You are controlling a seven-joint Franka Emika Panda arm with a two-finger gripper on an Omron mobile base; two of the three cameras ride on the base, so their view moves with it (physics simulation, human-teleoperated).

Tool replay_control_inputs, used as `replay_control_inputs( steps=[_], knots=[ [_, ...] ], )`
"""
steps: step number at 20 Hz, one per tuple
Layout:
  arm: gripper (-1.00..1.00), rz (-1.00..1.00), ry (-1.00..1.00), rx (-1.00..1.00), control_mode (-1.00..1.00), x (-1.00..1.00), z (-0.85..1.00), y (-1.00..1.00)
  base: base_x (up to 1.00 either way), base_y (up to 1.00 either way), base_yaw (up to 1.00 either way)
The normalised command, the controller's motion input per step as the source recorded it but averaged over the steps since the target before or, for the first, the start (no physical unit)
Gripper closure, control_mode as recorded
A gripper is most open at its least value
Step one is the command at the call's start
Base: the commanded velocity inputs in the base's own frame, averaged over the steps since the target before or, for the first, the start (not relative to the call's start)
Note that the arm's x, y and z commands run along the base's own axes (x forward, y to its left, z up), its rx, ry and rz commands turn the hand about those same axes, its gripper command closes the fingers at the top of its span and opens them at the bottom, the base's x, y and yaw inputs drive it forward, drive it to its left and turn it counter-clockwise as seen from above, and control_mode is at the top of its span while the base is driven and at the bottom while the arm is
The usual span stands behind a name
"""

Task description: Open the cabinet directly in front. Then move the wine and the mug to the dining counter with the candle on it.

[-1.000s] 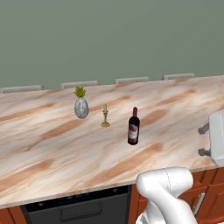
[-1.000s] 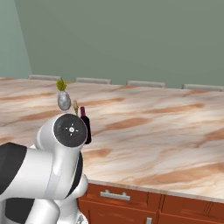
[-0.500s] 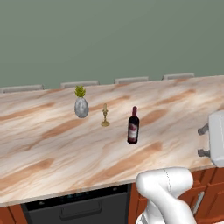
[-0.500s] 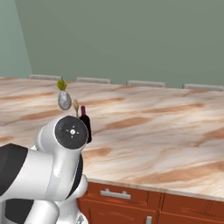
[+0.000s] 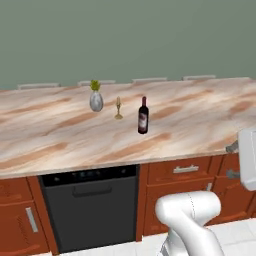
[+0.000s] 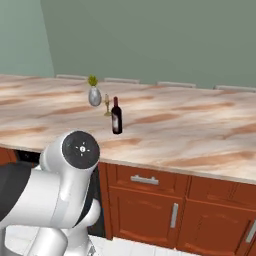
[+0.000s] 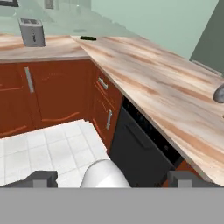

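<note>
The wine point(image 5: 143, 116) point(image 6: 116, 116) stands upright on the dining counter point(image 5: 50, 135) point(image 6: 200, 130) point(image 7: 153, 74), a short way from its front edge. The small brass candle point(image 5: 118, 108) point(image 6: 106, 105) is just behind and to the left of the bottle. My gripper point(image 5: 231, 160) hangs at the right in front of the counter's drawers, fingers pointing left. In the hand view the gripper point(image 7: 113, 178) is open with nothing between its fingertips point(image 7: 41, 178). The mug and the cabinet are out of view.
A grey vase point(image 5: 96, 101) point(image 6: 94, 96) with a plant stands left of the candle. Grey chair backs point(image 5: 150, 79) line the counter's far edge. A black dishwasher point(image 5: 90, 205) point(image 7: 140, 148) and red-brown base cabinets point(image 6: 145, 200) sit below. A toaster point(image 7: 32, 31) stands on a side counter beyond white floor tiles point(image 7: 48, 148).
Both base views have shifted: the counter and everything on it sit higher and farther, and more of the cabinets below shows. The camera moved back; wine, candle and vase kept their places.
</note>
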Motion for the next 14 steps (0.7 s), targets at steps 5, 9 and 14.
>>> replay_control_inputs(
  steps=[5,9,14],
  knots=[
    [-1.00,0.00,0.00,0.00,1.00,0.00,0.00,0.00,-0.63,0.02,0.40],
    [-1.00,0.00,0.00,0.00,1.00,0.00,0.00,0.00,-0.12,0.10,0.61],
    [-1.00,0.00,0.00,0.00,1.00,0.00,0.00,0.00,0.00,0.11,0.73]
  ],
)
